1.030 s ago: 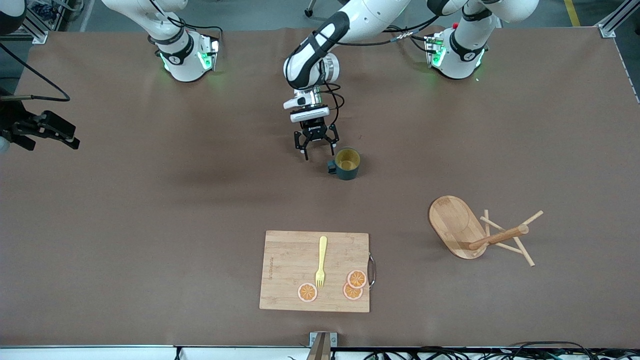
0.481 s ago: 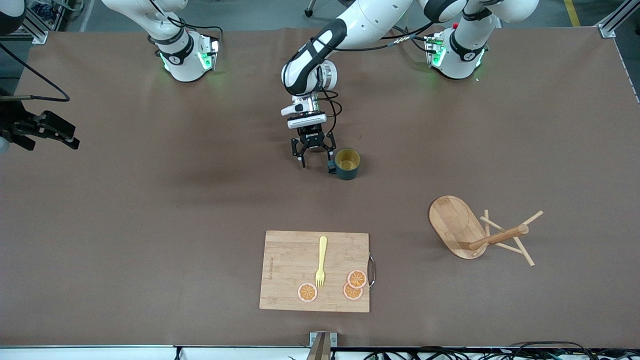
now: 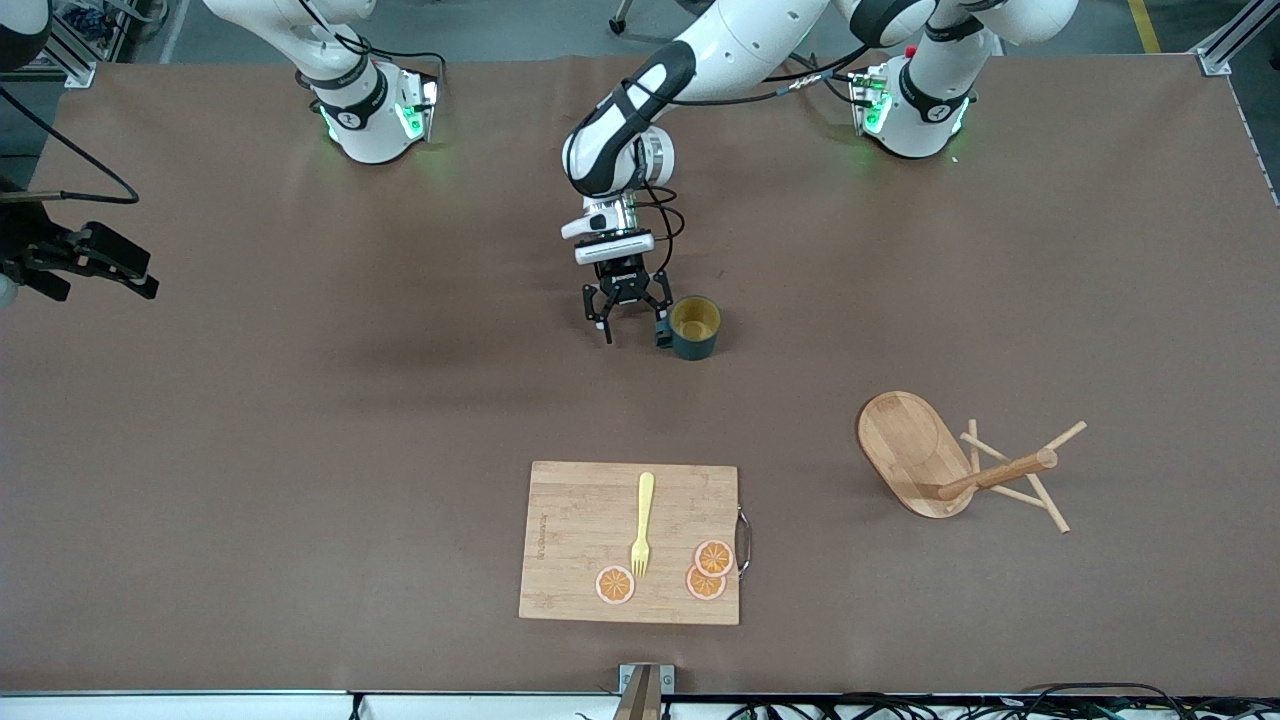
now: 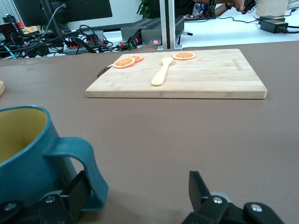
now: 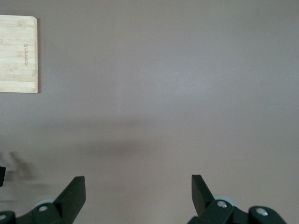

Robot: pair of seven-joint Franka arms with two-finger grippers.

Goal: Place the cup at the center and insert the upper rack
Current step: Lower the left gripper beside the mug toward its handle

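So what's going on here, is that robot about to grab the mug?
It looks that way. The left gripper is down at the cup, fingers open beside its handle, not gripping yet. The upper rack lies tipped over toward the left arm's end of the table. The right gripper waits, open.

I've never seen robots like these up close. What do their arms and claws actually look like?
Both arms are glossy white with rounded segments and black joint bands; green lights glow at their bases. Black cables loop along the left arm's wrist. The left gripper and the right gripper are black two-finger claws with silver screws.
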